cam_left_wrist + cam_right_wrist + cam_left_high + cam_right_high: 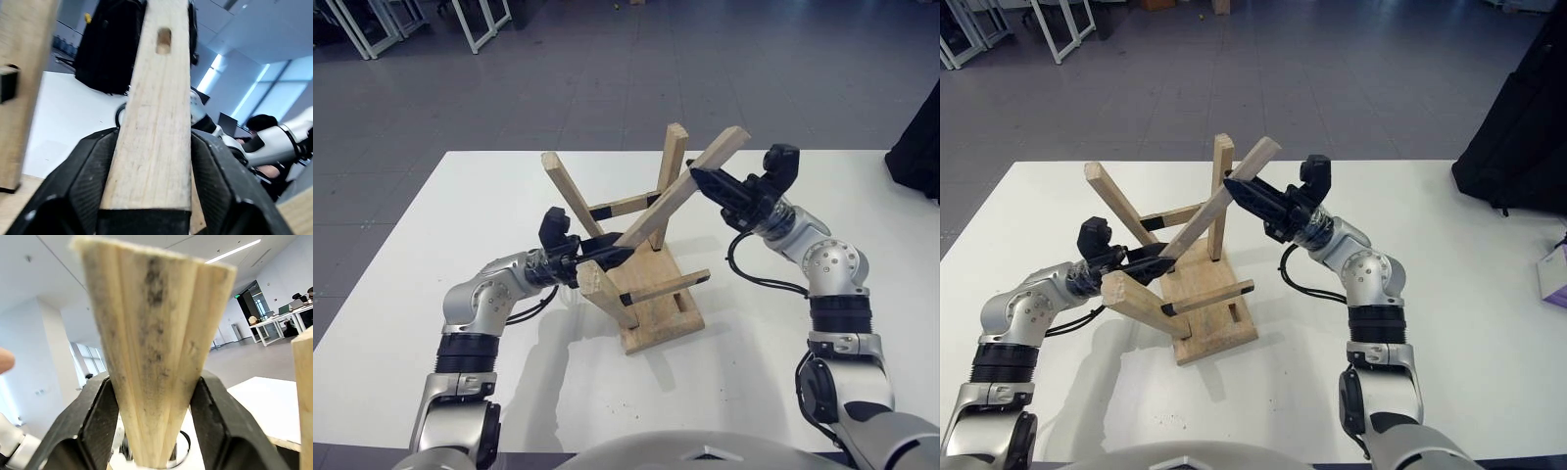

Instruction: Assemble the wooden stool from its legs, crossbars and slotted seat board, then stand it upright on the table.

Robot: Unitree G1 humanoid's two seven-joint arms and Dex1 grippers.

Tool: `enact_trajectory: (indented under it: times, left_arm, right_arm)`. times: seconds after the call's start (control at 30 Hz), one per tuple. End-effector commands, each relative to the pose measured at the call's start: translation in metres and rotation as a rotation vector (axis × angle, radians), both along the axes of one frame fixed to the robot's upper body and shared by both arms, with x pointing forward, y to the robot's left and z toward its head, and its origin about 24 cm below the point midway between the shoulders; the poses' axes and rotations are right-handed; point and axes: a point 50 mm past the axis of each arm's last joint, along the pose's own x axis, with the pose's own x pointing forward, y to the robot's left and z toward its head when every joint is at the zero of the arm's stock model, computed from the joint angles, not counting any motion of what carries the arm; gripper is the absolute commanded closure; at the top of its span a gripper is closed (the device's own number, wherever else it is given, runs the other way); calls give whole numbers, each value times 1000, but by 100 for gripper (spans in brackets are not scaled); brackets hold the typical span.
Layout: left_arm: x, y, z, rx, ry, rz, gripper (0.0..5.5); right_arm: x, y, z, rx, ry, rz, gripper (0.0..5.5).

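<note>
**A:** Where is the stool?

**B:** Upside down on the white table (pixel 460 215). The slotted seat board (pixel 661 318) lies on the tabletop with three legs rising from it. The rear-left leg (pixel 566 191) leans outward, the rear-right leg (pixel 672 171) stands nearly straight, and the front leg (pixel 604 291) tilts toward the camera.

**A:** Any crossbars in?

**B:** Two. The rear crossbar (pixel 625 207) joins the two rear legs. The front crossbar (pixel 664 286) sticks out rightward from the front leg.

**A:** And the fourth leg?

**B:** The loose leg (pixel 1219 201) slants across the others, above the board. The left pincer (pixel 607 253) is clenched on its lower end, with the wood pressed between both fingers (pixel 93 181). A mortise hole (pixel 164 40) shows farther up that face.

**A:** The other arm?

**B:** The right pincer (pixel 700 178) grasps the same leg near its upper end, jaws tight against both sides.
</note>
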Motion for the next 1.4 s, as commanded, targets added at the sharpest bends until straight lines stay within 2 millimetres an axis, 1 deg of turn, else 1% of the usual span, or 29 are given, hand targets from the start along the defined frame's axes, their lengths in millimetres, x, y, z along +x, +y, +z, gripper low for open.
enact_trajectory:
  times: [0.03,0.1,0.17,0.23,0.3,0.4,0.47,0.53,0.63,0.73,0.8,0.87,0.97,1.1,1.2,1.4]
  left_arm:
    - [2,13,-5,28,42,96,229]
    - [-2,19,-5,27,44,132,207]
    - [-7,25,-5,23,38,172,207]
    - [-15,32,-4,17,29,222,207]
    - [-25,38,-5,19,26,276,207]
    - [-40,45,-8,27,39,345,207]
    - [-49,49,-8,24,46,384,207]
    - [-54,52,-11,35,63,416,207]
    - [-56,52,-17,76,91,442,207]
    - [-57,50,-26,123,116,453,207]
    - [-59,48,-30,142,125,449,207]
    - [-61,47,-33,155,129,449,207]
    - [-60,44,-34,158,129,456,207]
    - [-58,38,-39,164,140,467,207]
    - [-60,31,-45,168,149,466,207]
    - [-65,25,-51,159,155,482,207]
  right_arm:
    - [-2,-26,16,-9,-47,-64,348]
    - [-4,-37,21,-50,-84,-119,348]
    - [-8,-51,25,-117,-126,-178,348]
    - [-14,-65,28,-213,-158,-182,348]
    - [-20,-76,22,-377,-188,-152,348]
    - [-23,-85,18,-451,-188,-127,348]
    - [-29,-80,13,-473,-192,-75,348]
    - [-38,-74,2,-514,-185,-4,348]
    - [-46,-69,-4,-553,-197,55,348]
    - [-50,-70,-7,-641,-243,87,348]
    - [-49,-70,-4,-679,-285,98,348]
    - [-43,-69,7,-708,-343,101,348]
    - [-36,-64,15,-785,-423,158,348]
    - [-29,-60,15,-859,-468,259,348]
    - [-26,-56,15,-911,-502,326,348]
    - [-21,-57,15,-984,-519,377,348]
